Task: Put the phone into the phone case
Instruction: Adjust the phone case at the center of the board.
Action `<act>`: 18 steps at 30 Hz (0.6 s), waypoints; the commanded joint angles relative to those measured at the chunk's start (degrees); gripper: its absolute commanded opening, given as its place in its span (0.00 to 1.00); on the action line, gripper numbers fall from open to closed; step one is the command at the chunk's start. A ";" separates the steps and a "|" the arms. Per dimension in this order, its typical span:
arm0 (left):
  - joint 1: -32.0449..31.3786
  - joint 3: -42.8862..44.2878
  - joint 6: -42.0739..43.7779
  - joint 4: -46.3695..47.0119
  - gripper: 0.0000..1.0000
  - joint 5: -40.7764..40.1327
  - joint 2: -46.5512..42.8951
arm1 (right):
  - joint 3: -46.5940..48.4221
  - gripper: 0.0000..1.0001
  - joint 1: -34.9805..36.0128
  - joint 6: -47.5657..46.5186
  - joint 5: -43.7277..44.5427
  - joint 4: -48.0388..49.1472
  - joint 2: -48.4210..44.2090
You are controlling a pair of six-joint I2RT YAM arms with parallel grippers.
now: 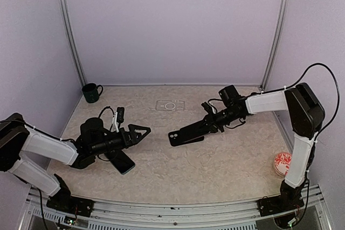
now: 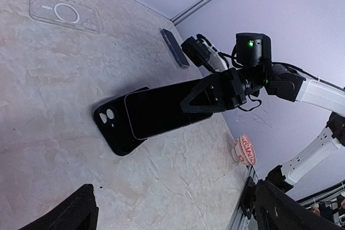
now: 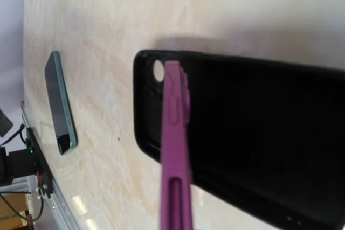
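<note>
Top external view: the black phone case [image 1: 173,138] is seen lying flat on the table [image 1: 226,171], its camera cut-outs turned toward the left arm. The phone [image 1: 190,131] is held slanted above the case by the right gripper [image 1: 210,124], which is clenched on the phone's end farthest from the cut-outs. The phone's free end hangs over the cut-out end of the case, but whether it is seated there cannot be told. In the right wrist view the phone is seen edge-on as a lilac strip crossing the hollow of the case. The left gripper [image 1: 143,133] is held to the left of the case, apart from it, with its fingers spread wide and nothing between them. A second phone [image 1: 123,161] lies left of the case and nearer the arm bases. A clear case [image 1: 170,105] lies beyond the phone case, toward the back wall. A dark green mug [image 1: 91,92] stands far left of the case near the back corner, and a red-patterned bowl [image 1: 282,162] sits well to its right
</note>
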 commanded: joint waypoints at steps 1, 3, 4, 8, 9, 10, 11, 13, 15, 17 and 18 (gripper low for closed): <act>0.35 1.02 -0.74 3.43 0.99 1.23 1.24 | -0.99 0.00 2.04 1.39 -0.31 2.04 -4.06; 0.35 1.10 -0.70 3.44 0.99 1.34 1.16 | -1.78 0.00 2.66 1.88 0.04 2.58 -4.98; 0.35 1.14 -0.71 3.44 0.99 1.42 1.11 | -2.12 0.00 2.99 2.18 0.22 2.90 -5.41; 0.35 1.20 -0.63 3.26 0.99 1.48 0.73 | -3.40 0.00 4.08 3.01 0.59 3.81 -6.46; 0.35 1.19 -0.62 3.20 0.99 1.52 0.69 | -3.53 0.00 4.29 3.06 0.68 3.81 -6.58; 0.35 1.17 -0.66 3.18 0.99 1.53 0.68 | -3.68 0.00 4.40 3.10 0.81 3.89 -6.73; 0.35 1.10 -0.68 3.17 0.99 1.48 0.60 | -3.79 0.00 4.49 3.17 0.79 3.88 -6.85; 0.34 0.90 -0.68 3.17 0.99 1.53 0.44 | -4.03 0.00 4.50 3.19 0.79 4.10 -7.09; 0.33 0.69 -0.75 3.17 0.99 1.36 0.29 | -4.06 0.00 4.50 3.18 0.86 4.17 -7.22; 0.33 0.43 -0.60 3.05 0.99 1.15 -0.06 | -3.99 0.00 4.50 3.11 0.87 4.24 -7.10; 0.34 0.41 -0.52 2.94 0.99 0.94 -0.27 | -3.98 0.00 4.48 3.03 0.89 4.26 -7.01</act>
